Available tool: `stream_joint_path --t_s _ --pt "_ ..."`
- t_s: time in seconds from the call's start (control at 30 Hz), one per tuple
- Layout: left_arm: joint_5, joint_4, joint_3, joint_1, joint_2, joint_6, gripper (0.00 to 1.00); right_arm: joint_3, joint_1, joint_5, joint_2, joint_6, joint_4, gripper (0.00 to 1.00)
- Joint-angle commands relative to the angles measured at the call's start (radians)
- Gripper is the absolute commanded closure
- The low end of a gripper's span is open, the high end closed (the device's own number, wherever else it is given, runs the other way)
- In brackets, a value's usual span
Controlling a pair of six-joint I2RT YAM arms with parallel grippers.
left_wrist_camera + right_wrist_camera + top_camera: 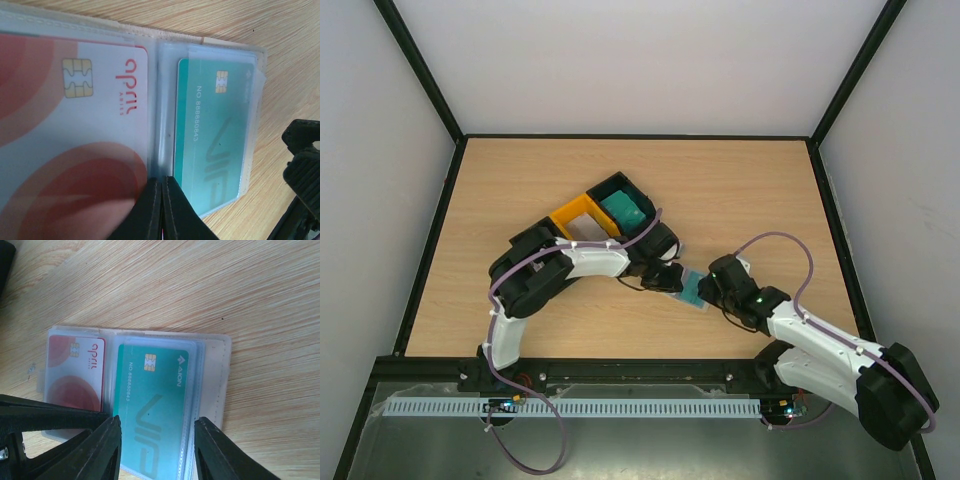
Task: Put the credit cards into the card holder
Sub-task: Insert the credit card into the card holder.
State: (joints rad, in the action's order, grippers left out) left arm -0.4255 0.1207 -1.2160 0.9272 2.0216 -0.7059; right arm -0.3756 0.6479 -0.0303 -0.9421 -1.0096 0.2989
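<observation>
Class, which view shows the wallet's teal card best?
Right wrist: the teal card lies nearly whole, print readable. Left wrist shows it too, a corner hidden by the left pincer. Top external shows only a speck.

It has the look of a robotics lab test cell: a bare wooden table (740, 180) boxed in on three sides by plain white panels (640, 60) in a black frame (420, 70). At the table's near edge a left arm (535, 275) and a right arm (820, 345) stand bolted to a black rail (620, 372), trailing purple cables (782, 234). A slotted white cable duct (570, 408) lies on sheet metal just outside that edge.
</observation>
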Motion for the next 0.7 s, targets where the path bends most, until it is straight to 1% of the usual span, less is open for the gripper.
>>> stream_joint_path --t_s 0.0,0.33,0.57,0.67 --pt "0.027 0.035 0.01 0.004 0.034 0.016 0.98 0.023 -0.004 -0.014 0.012 -0.021 -0.037 0.61" --pt "0.102 0.101 0.004 0.006 0.071 0.042 0.98 0.041 -0.004 -0.041 -0.001 -0.034 -0.063 0.6" --pt "0.182 0.146 0.005 0.007 0.083 0.046 0.98 0.043 -0.004 -0.033 -0.023 -0.04 -0.06 0.61" --pt "0.192 0.149 0.007 0.007 0.079 0.05 0.98 0.044 -0.004 -0.031 -0.031 -0.04 -0.058 0.61"
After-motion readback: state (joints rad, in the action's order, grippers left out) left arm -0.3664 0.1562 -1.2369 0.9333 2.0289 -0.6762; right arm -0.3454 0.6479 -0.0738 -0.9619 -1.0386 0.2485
